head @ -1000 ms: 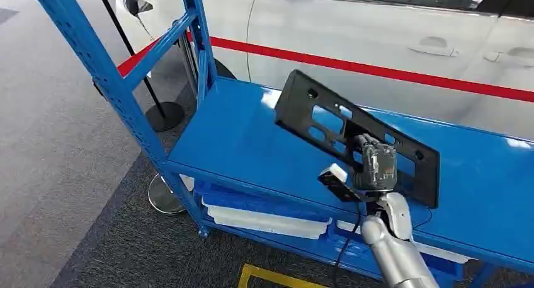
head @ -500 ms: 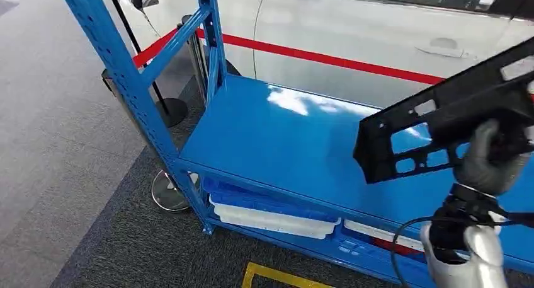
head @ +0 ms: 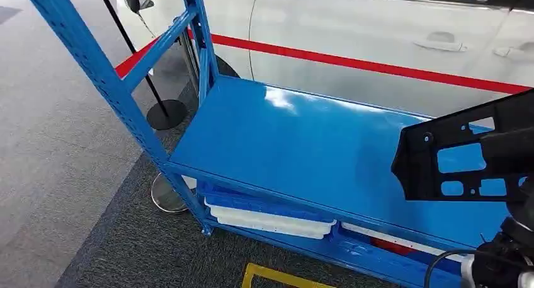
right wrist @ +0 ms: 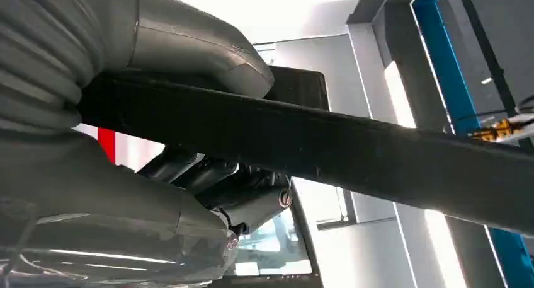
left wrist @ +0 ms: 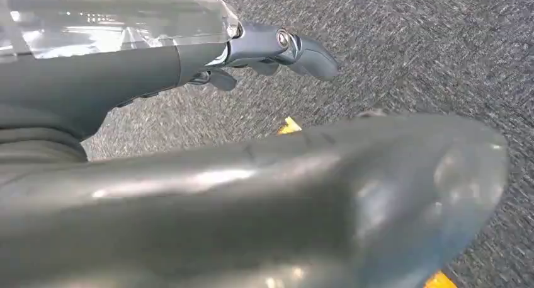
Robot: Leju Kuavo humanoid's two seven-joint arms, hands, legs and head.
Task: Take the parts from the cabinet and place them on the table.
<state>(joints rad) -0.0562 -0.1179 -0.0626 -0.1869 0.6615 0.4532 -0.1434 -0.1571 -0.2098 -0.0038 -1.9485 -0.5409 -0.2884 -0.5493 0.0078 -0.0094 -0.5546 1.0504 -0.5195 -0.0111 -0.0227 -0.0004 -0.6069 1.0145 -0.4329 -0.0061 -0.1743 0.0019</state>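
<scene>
One right hand (right wrist: pixel 157 143) grips the black part (head: pixel 466 152); left fingers (left wrist: pixel 302 48) spread, empty.

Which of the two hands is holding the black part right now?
The right hand: it grips the black part above the blue shelf. The left hand hangs over the carpet with nothing in it.

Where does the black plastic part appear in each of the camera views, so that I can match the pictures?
Head view: black plastic part at the right edge, lifted above the blue shelf.
Right wrist view: a dark bar across the picture, gripped by the right hand.
Left wrist view: not in it.
Shared landmark: the blue rack upright.
</scene>
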